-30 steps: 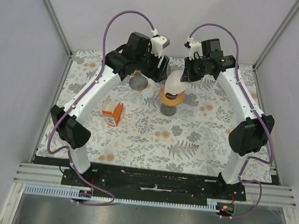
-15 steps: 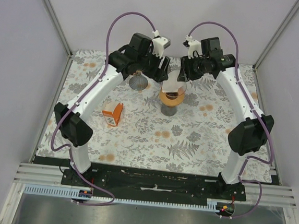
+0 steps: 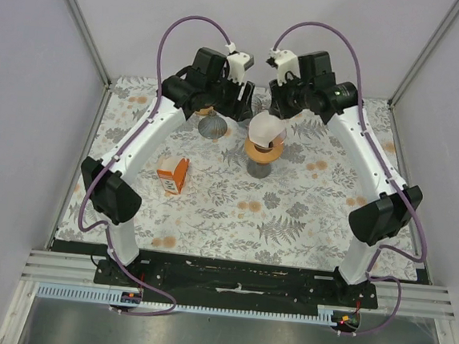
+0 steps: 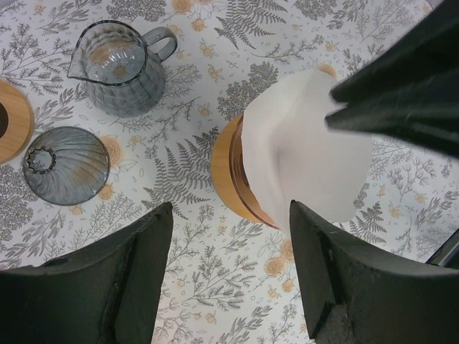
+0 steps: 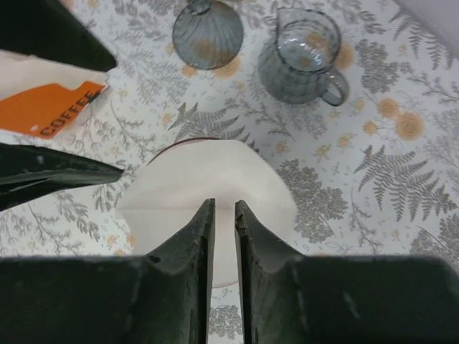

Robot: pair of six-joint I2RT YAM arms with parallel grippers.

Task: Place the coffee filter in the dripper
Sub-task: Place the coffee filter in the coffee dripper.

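**Overhead view, centre of the frame.** We see the coffee filter (image 3: 265,128) resting in the dripper (image 3: 263,152), which stands on the floral counter (image 3: 306,219). The white paper overlaps the upper part of the orange ring. We cannot tell whether its tip sits inside the centre hole.

**Right wrist view.** The right gripper (image 5: 224,204) is slightly open in front of the filter's face, with nothing gripped between its 2 fingers.

**Left wrist view.** The left gripper (image 4: 229,215) hangs with its 2 fingers spread wide apart and holds nothing. The fingers rise from the lower edge of the frame, with the dripper and filter seen between them. The filter leans across the right side of the ring and hides that half.

**Other things.** In the left wrist view, a dark grey ribbed cone (image 4: 66,165) lies at the left. A clear glass jug (image 4: 122,68) stands at upper left, near the cone but apart from it. A wooden disc (image 4: 11,118) is cut by the left edge. In the overhead view, an orange-and-white packet (image 3: 173,173) lies left of centre, well apart from the dripper.
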